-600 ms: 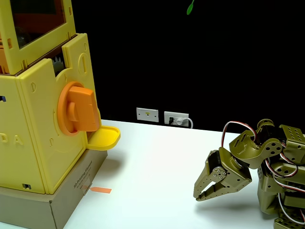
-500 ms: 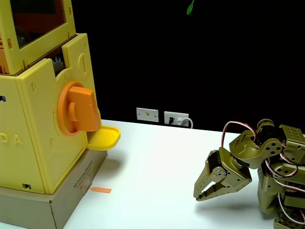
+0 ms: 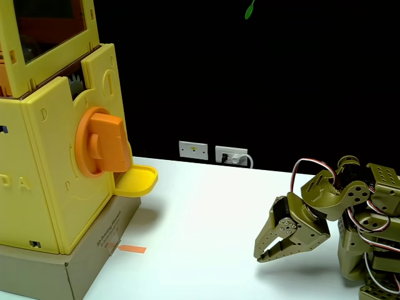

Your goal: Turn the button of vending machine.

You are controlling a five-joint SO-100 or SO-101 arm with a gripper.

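Observation:
The yellow vending machine (image 3: 47, 181) stands at the left of the fixed view on a grey cardboard base. Its orange button (image 3: 103, 144), a round disc with a thick bar standing upright, sticks out of the side that faces right. My olive-green gripper (image 3: 259, 257) rests low over the white table at the lower right, far from the button. Its fingertips point down and to the left and nearly touch, with nothing between them.
A yellow scoop-shaped tray (image 3: 136, 180) juts out just below the button. An orange tape strip (image 3: 132, 249) lies on the table by the base. Two white wall sockets (image 3: 212, 152) sit at the table's far edge. The arm's body (image 3: 365, 219) fills the right corner.

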